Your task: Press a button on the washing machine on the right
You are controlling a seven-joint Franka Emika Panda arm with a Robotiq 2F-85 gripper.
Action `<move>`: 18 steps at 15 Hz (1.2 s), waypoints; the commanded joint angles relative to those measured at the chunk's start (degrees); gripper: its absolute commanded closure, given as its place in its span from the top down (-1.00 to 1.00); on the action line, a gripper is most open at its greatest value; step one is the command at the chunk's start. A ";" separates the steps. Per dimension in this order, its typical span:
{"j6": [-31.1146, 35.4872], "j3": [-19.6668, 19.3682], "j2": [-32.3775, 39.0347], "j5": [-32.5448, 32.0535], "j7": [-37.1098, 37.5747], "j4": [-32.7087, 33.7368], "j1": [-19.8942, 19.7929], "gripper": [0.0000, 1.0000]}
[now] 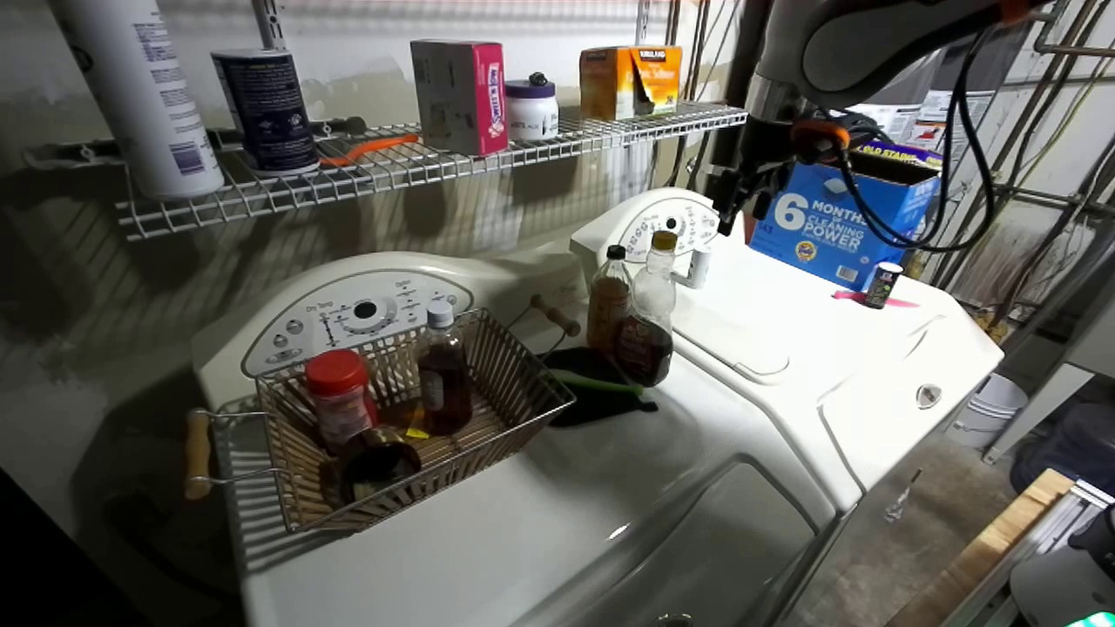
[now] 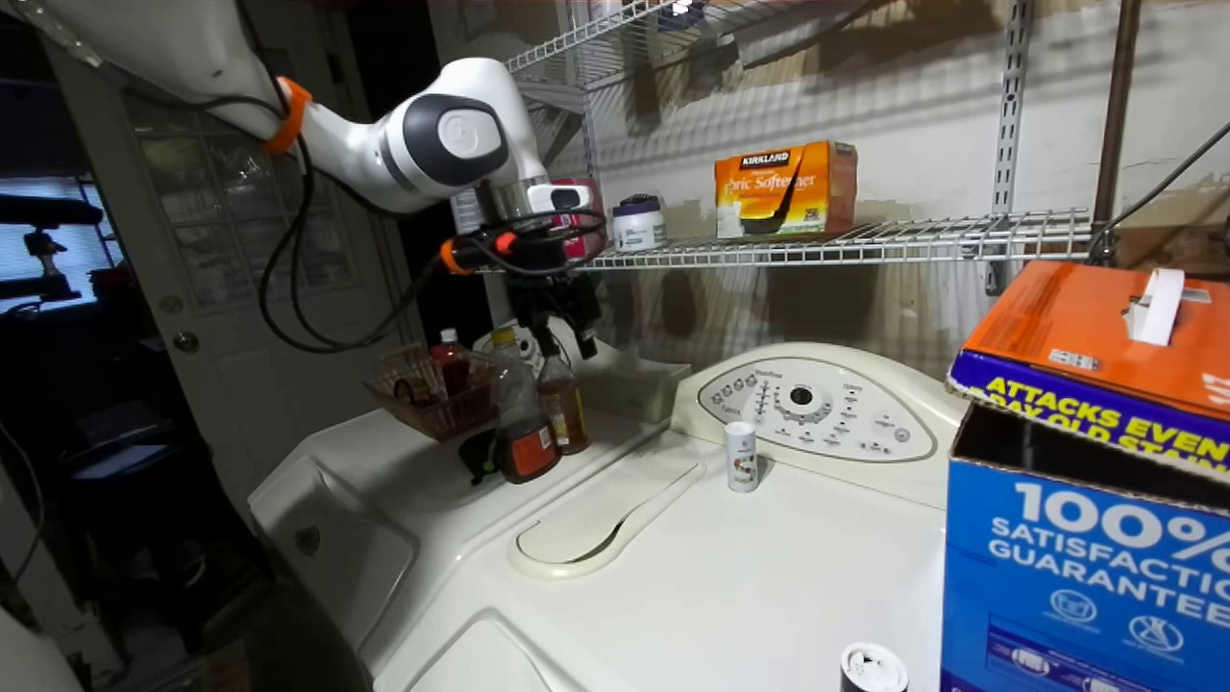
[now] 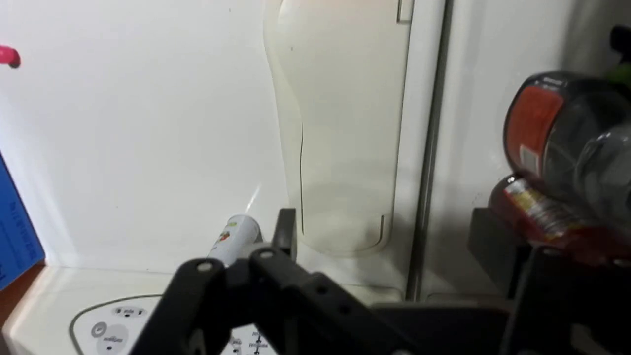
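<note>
The washing machine on the right is white with a smooth lid [image 1: 775,318], also in an exterior view [image 2: 673,567] and the wrist view [image 3: 148,123]. Its arched console [image 2: 817,423] has a dark-centred dial [image 2: 800,395] and small buttons; the console shows too in an exterior view [image 1: 640,235]. In the wrist view the console [image 3: 113,325] is partly hidden behind a finger. My gripper [image 1: 740,218] is open and empty, pointing down, apart from the console. In an exterior view it [image 2: 569,341] hangs above bottles, left of the console. Its fingers [image 3: 387,236] are wide apart over the gap between the machines.
A white cylinder [image 2: 741,457] stands before the console. A large blue box [image 1: 841,222] stands on the machine. Two bottles [image 2: 527,447] [image 2: 565,404] and a wire basket [image 1: 514,435] are on the neighbouring dryer [image 1: 592,522]. A wire shelf [image 2: 865,252] holds boxes above.
</note>
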 commanded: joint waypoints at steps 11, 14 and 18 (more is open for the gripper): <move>14.09 -2.36 22.76 4.43 -0.77 18.06 0.05 -1.00; 14.20 -2.98 21.48 3.41 -0.25 16.10 0.52 -0.98; 14.24 -3.36 24.07 3.47 -0.28 18.66 0.52 -0.98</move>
